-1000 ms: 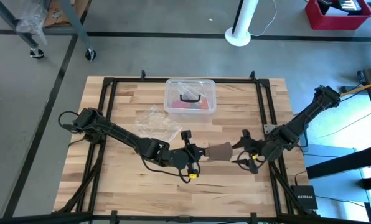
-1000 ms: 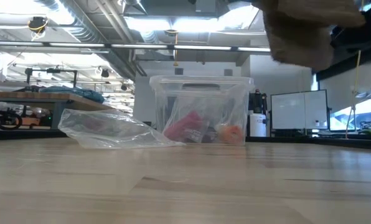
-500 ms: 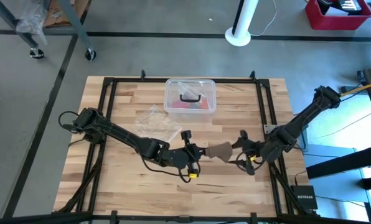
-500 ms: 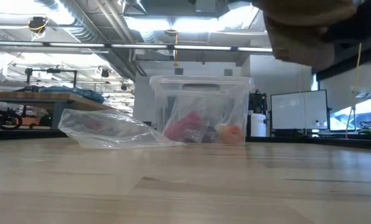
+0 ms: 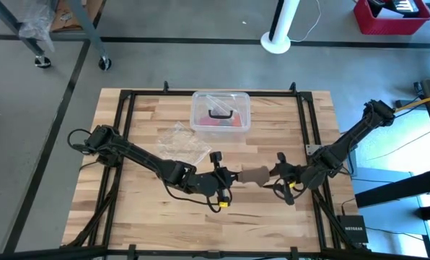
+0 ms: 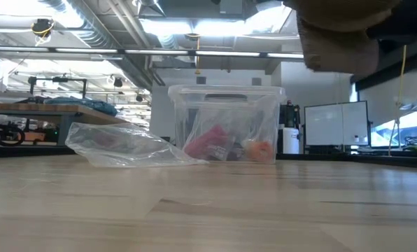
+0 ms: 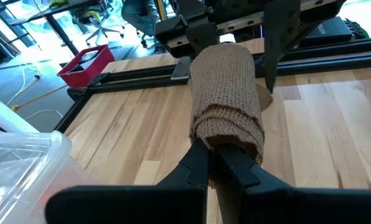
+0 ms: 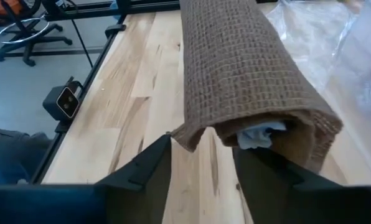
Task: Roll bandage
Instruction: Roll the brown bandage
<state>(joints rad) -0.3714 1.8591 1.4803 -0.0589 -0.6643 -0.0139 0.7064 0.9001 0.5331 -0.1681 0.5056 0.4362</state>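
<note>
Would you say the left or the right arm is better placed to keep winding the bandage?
Probably the right: its gripper sits at the loose end of the bandage, with open jaws, while the left gripper clamps the other end.

So the bandage (image 5: 255,175) hangs above the bench (image 5: 273,217), slightly right of centre, strung between the left gripper (image 5: 229,175) on its left and the right gripper (image 5: 275,172) on its right. Behind it, at the bench's far edge, sits the plastic box (image 5: 220,112), with the plastic bag (image 5: 182,141) lying just left and in front of that box.
</note>
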